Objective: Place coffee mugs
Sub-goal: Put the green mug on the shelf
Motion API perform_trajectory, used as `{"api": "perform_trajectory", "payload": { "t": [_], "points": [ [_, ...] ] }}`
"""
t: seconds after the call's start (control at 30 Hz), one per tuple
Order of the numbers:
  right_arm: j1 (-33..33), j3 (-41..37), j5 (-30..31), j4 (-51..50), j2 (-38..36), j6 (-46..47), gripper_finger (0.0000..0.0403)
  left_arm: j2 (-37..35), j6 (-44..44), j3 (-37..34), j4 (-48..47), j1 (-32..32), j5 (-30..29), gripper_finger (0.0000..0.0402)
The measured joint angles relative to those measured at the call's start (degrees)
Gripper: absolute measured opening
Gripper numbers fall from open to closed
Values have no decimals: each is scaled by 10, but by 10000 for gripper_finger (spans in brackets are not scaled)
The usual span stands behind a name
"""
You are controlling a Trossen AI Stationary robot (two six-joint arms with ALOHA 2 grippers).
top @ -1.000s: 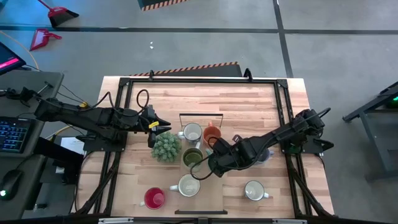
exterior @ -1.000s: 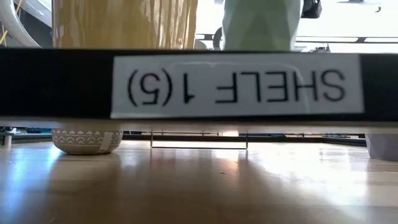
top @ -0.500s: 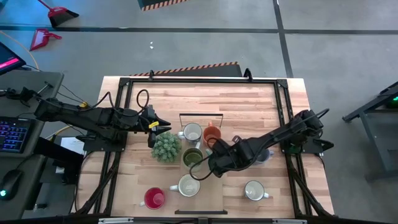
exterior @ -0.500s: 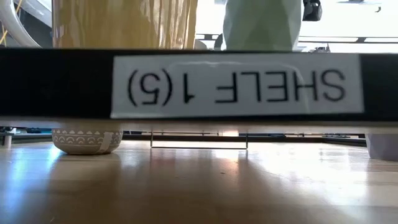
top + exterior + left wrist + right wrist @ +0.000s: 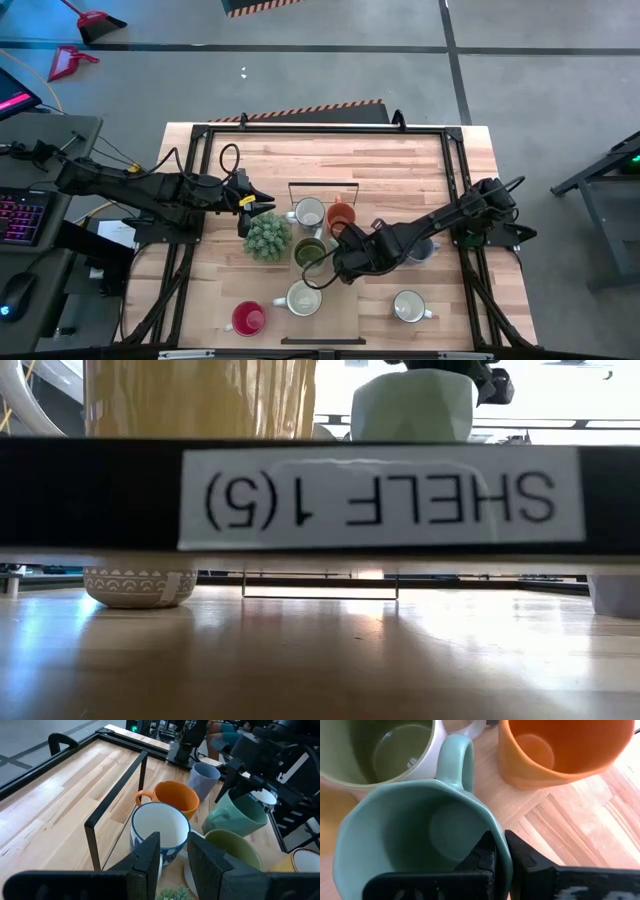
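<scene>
Right claw [image 5: 501, 851] is pinching the teal mug [image 5: 415, 835] by its rim, hanging just beside the orange mug [image 5: 560, 750], probably so it drops in upright. Left claw [image 5: 173, 851] half-open over the white mug [image 5: 160, 827].

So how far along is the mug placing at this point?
Looks partway. The orange mug, a white mug and the olive mug are grouped by the wire frame. The right end effector is shut on the teal mug's rim. The red mug and two cream mugs sit apart.
</scene>
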Motion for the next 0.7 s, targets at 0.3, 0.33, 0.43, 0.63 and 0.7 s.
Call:
{"api": "perform_trajectory", "payload": {
  "t": [0.3, 0.33, 0.43, 0.63, 0.7],
  "points": [
    [-2, -6, 6, 11, 1, -10, 0, 0, 0, 0, 1, 0, 0, 87],
    [-2, -10, 3, 12, 3, -6, 0, 0, 0, 0, 2, 0, 0, 87],
    [-2, -20, -10, 17, 4, -2, 0, 0, 0, 0, 2, 0, 0, 87],
    [-4, -21, -11, 32, 3, -1, 0, 0, 0, 0, 2, 0, 0, 87],
    [-6, -21, -11, 31, 3, -1, 0, 0, 0, 0, 1, 0, 0, 87]
  ]
}}
